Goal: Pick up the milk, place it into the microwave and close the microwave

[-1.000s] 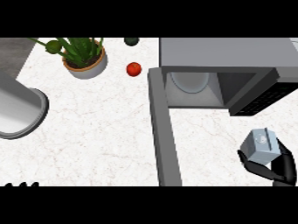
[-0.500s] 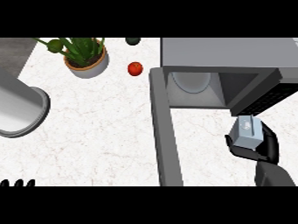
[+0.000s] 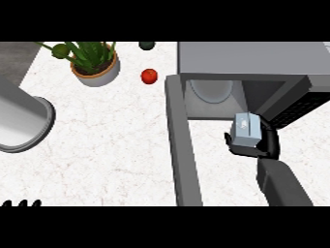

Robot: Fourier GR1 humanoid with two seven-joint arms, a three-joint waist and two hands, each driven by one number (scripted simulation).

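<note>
Holding milk (image 3: 247, 129) before open microwave (image 3: 253, 58)

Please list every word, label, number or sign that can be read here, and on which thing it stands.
No text can be read.
Small pale blue-grey milk carton in the black right hand: any print is too blurred to read.
Grey box-shaped microwave, door open: no lettering visible.

L hand (image 3: 19, 204) mostly below bottom edge, fingertips only; milk (image 3: 247, 128) base behind R hand (image 3: 262, 149)
</note>
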